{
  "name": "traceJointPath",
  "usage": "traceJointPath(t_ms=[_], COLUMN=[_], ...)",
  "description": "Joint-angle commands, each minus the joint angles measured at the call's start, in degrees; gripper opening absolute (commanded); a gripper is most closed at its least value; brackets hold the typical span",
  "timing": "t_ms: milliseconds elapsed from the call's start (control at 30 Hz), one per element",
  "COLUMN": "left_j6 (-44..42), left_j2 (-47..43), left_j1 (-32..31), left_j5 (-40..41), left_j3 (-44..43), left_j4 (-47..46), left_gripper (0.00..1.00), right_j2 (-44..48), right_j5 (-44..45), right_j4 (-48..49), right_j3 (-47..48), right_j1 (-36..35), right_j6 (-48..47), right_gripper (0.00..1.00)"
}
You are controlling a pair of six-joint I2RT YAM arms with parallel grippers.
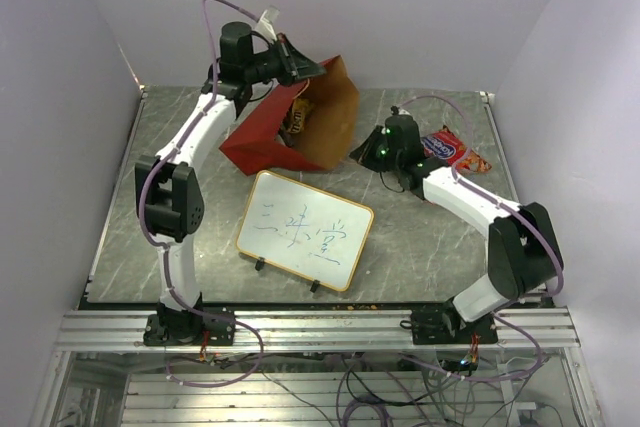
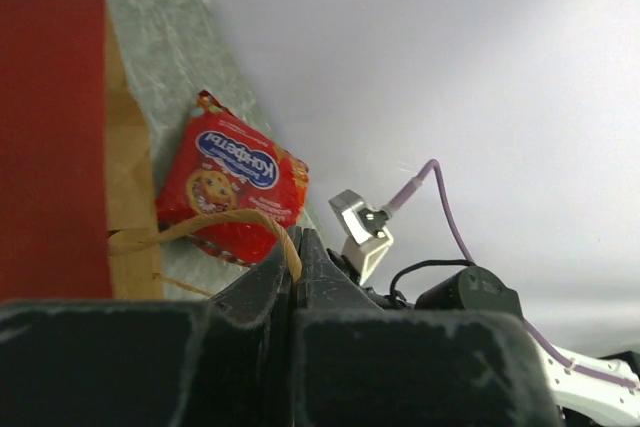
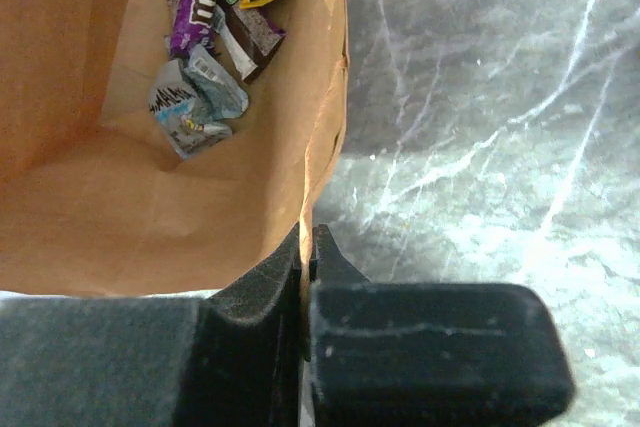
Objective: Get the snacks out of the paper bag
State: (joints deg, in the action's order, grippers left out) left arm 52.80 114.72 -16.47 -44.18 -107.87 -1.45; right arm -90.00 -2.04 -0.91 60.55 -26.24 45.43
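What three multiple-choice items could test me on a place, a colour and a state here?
1. Where is the red chip bag? A. On the table, outside the paper bag. B. Inside it. C. On the floor.
2. The paper bag's inside is: A. white. B. brown. C. blue.
3. The right gripper is: A. open. B. shut on the paper bag's edge. C. shut on the chip bag.
Key: 1 A, it lies beside the right arm; 2 B, kraft brown shows; 3 B, fingers pinch the rim.
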Motion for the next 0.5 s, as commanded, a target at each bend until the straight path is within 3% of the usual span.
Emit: traceJointPath(t_ms=[0, 367, 467], left_j6=[-3.2, -8.3, -8.5], left_j2=[-5.3, -13.5, -14.5], left_j1=[-2.2, -4.3, -4.3], left_j5=[-0.7, 4.3, 4.8], left_j3=[-0.1, 10.5, 12.0], left_j4=[0.1, 13.7, 15.9], left_gripper=[0.07, 0.07, 0.07], right_j2=[4.9, 7.6, 7.5], right_j5=[1.0, 1.6, 4.7], right_j4=[3.1, 3.5, -1.4], right_j3=[-4.9, -11.6, -9.6], right_j1=[-0.5, -4.7, -4.5], right_j6=[0.5, -0.7, -3.5], right_gripper=[0.00, 0.00, 0.01])
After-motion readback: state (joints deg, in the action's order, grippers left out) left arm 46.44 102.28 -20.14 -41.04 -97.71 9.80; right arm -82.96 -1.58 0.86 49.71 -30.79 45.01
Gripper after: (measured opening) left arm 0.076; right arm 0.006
